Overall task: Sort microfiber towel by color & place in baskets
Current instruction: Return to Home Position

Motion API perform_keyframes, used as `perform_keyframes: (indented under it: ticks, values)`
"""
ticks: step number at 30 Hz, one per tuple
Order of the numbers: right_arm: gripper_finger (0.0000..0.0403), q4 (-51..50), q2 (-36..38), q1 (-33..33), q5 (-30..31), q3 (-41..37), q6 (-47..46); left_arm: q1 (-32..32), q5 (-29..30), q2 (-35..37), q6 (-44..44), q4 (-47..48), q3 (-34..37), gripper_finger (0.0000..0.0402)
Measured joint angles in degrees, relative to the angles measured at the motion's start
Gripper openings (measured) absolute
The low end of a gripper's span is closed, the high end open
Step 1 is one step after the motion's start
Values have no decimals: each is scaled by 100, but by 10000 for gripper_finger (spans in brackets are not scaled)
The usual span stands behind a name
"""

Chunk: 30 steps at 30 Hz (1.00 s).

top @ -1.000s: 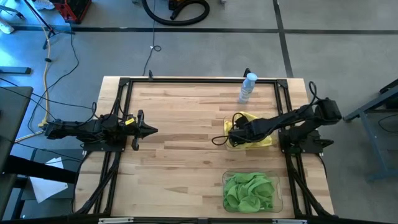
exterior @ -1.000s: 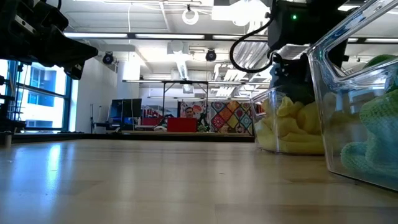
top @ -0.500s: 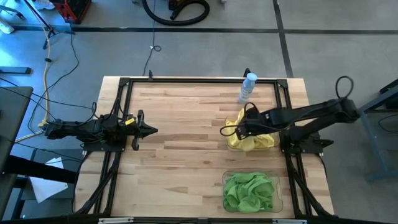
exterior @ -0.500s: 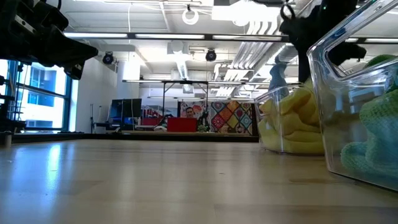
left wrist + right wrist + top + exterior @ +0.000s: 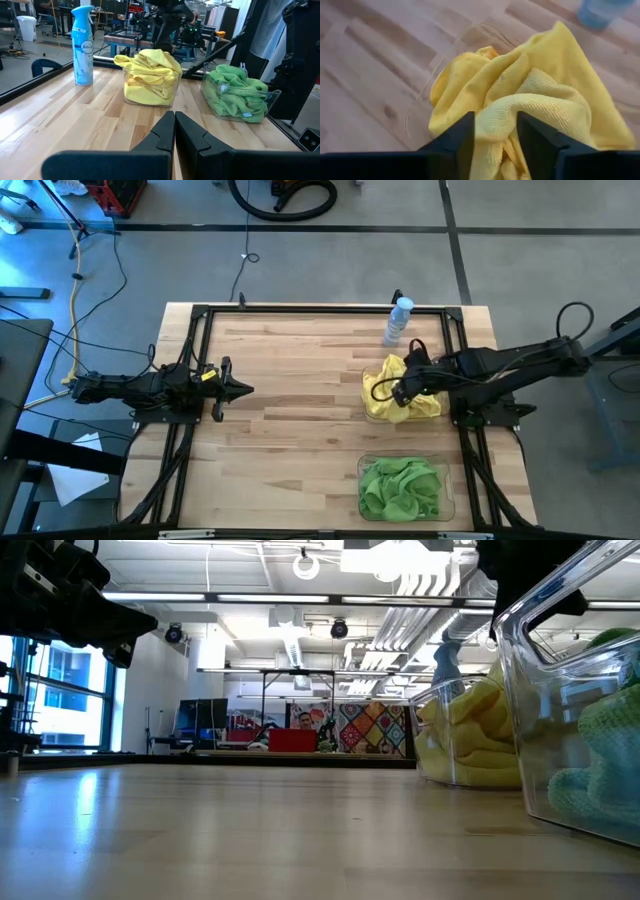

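Bright yellow microfiber towels (image 5: 405, 402) lie heaped in a clear basket (image 5: 150, 97) at the table's right middle, rising above its rim (image 5: 427, 95). Green towels (image 5: 402, 488) fill a second clear basket (image 5: 260, 97) near the front right. My right gripper (image 5: 399, 391) hangs open above the yellow heap, pointing steeply down, with nothing between its fingers (image 5: 495, 130). My left gripper (image 5: 245, 389) waits shut at the table's left, pointing level toward the baskets (image 5: 175, 125).
A light-blue spray bottle with a blue cap (image 5: 398, 321) stands upright at the far edge, just behind the yellow basket. A black metal frame (image 5: 200, 315) runs around the table's border. Bare wooden tabletop (image 5: 300, 410) lies between the two arms.
My right gripper has risen out of the yellow basket, tipping more steeply downward. The yellow towels stay behind, heaped in their basket.
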<state>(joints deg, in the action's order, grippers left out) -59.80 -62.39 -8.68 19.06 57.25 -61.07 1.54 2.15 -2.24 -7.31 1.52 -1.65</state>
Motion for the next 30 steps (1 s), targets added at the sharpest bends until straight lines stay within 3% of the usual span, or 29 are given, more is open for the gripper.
perform_keyframes:
  ticks: [4, 7, 11, 14, 17, 22, 30]
  values:
    - [67, 276, 171, -148, -3, -189, 837, 2, 0, 0, 0, 0, 0, 1]
    - [12, 1115, 358, -227, -113, -550, 1713, 1, 0, 0, 0, 0, 0, 1]
    - [24, 3340, 820, -263, -857, -1512, 2955, 0, 0, 0, 0, 0, 0, 1]
    - [10, 4971, 1294, -262, -1418, -2390, 3544, 0, -2, 0, 0, 0, 0, 1]
    - [4, 5960, 1809, -216, -1461, -3149, 4213, 2, -1, 0, 0, 0, 0, 1]
    - [3, 6311, 2440, -154, -1566, -3907, 5542, 0, 0, 0, 0, 0, 0, 1]
    - [1, 7287, 3036, 65, -1612, -4759, 5960, 0, 0, 0, 0, 0, 0, 1]
